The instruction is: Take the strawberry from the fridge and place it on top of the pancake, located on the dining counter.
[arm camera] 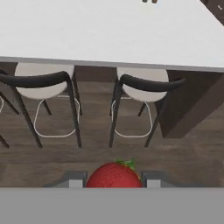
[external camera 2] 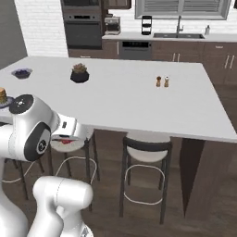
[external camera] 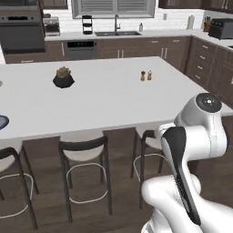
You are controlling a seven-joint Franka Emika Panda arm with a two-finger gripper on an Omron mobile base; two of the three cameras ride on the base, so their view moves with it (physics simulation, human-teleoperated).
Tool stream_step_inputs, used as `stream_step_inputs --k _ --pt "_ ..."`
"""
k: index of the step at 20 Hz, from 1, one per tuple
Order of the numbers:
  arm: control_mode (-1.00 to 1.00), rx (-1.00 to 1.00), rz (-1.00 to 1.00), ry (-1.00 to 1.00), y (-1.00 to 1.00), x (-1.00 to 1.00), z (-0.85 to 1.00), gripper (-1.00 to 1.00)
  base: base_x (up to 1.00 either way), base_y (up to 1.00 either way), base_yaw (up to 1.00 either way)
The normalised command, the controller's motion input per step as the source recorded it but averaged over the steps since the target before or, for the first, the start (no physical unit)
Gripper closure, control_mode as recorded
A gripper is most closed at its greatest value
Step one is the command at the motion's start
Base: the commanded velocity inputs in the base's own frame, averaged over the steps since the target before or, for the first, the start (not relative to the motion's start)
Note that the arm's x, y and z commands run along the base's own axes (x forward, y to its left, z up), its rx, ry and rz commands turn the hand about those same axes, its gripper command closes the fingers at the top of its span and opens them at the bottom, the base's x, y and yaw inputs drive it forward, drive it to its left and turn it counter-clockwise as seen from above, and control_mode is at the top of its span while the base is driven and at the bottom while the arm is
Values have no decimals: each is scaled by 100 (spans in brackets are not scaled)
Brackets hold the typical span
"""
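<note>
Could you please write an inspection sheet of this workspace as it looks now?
Surface: pale dining counter, mostly bare, with stools tucked under its near edge.
Job's things: strawberry sits between the tool's fingertips in the hand view; pancake on a plate at the counter's left edge in the right base view.
Clutter: potted plant, two small shakers, small dark blue dish.
Tool: tool shut on the strawberry, held above the floor in front of the stools.
Cables: nothing seen.
Surroundings: brown cabinets, sink under a window, wall oven, wood floor.
</note>
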Motion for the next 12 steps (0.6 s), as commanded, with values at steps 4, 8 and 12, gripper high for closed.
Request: stream_step_inputs --k 4,8,12 --pt "100 0 0 0 0 0 0 100 45 100 22" --pt "100 0 0 0 0 0 0 100 75 100 18" --pt "100 0 0 0 0 0 0 100 84 100 6"
